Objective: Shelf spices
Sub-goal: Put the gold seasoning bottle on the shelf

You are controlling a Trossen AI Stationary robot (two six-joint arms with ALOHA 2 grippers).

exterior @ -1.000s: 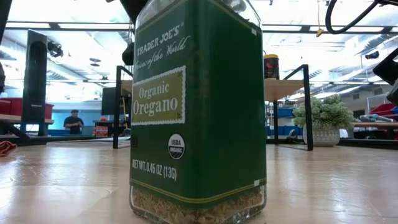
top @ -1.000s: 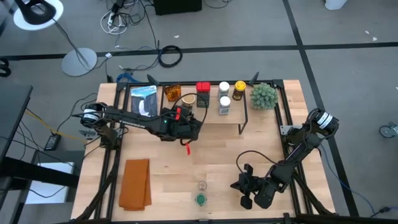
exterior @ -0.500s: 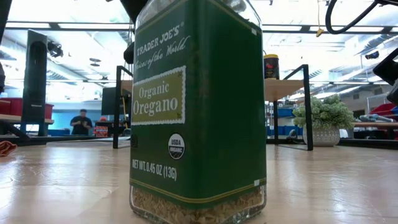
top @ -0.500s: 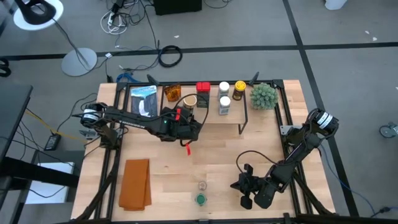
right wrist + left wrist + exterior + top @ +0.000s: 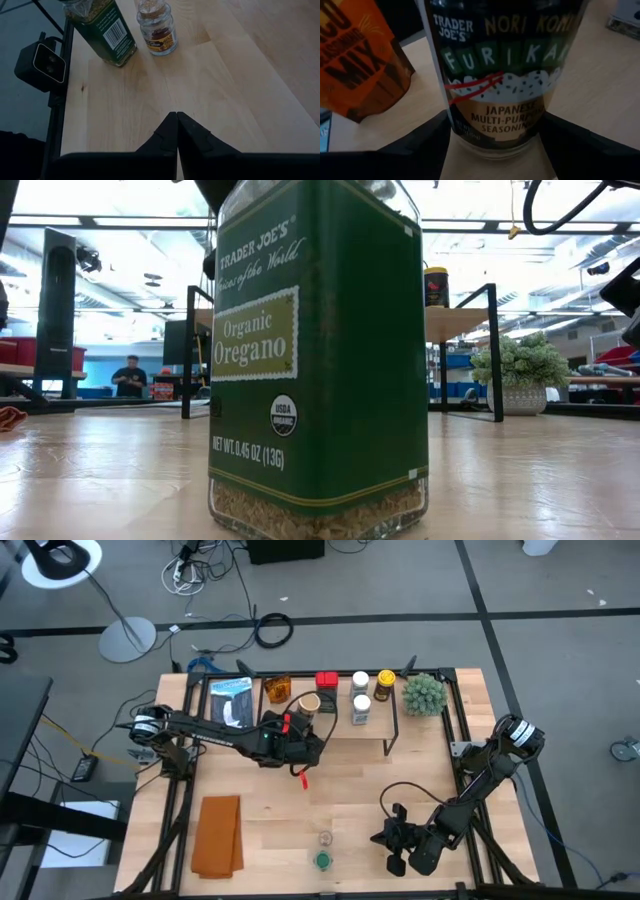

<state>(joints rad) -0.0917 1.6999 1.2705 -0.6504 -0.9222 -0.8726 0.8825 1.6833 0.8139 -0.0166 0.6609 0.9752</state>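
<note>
My left gripper (image 5: 300,725) reaches from the table's left to the shelf (image 5: 375,730) and is shut on a tan-lidded furikake jar (image 5: 308,702). On the shelf stand an orange seasoning pouch (image 5: 355,55), a red tin (image 5: 326,681), two white-capped jars (image 5: 360,710) and a yellow-lidded jar (image 5: 385,685). A green-labelled oregano jar (image 5: 102,27) and a small clear jar (image 5: 156,27) stand on their bases near the table's front edge. My right gripper (image 5: 176,125) hovers shut over the table to their right. My left gripper pinches the furikake jar's lower body (image 5: 492,135) between its two fingers, one finger (image 5: 420,145) on each side. The fingers come slanting down from the table's left. The jar stands about upright, label toward the wrist; whether its base rests on the shelf board I cannot tell.
A spiky green plant ball (image 5: 423,693) sits at the shelf's right end. A blue-and-white package (image 5: 232,700) lies left of the shelf, an orange cloth (image 5: 218,835) at the near left. A small camera (image 5: 40,62) is mounted at the front edge. A person (image 5: 130,375) stands far behind.
My left gripper has rolled slightly about its own axis while staying in place, and the jar's tan lid has shifted a little toward the red tin. The right arm has kept still.
</note>
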